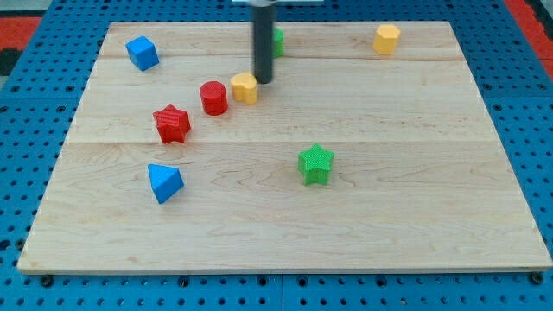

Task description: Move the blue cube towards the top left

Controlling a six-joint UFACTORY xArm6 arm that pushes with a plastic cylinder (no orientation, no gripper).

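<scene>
The blue plastic cube [143, 53] is seen near the top left corner of the pale wooden surface [389, 190]. The tool, a bare dark rod holding nothing, has its tip [263, 81] well apart, just beside a small yellow block [245, 87].

You are looking at a pale wooden board [285, 216] made of joined planks. Lying on it: the blue cube [143, 53] near the view's top left; a blue wedge-like block [164, 183] lower left; a red star [172, 123] and a red cylinder [213, 98] between them; a yellow block [244, 87] just beside the cylinder; a yellow hexagonal block [386, 39] at top right; a green star [315, 164] near the middle; a green block [277, 40], partly hidden, at the top.
</scene>
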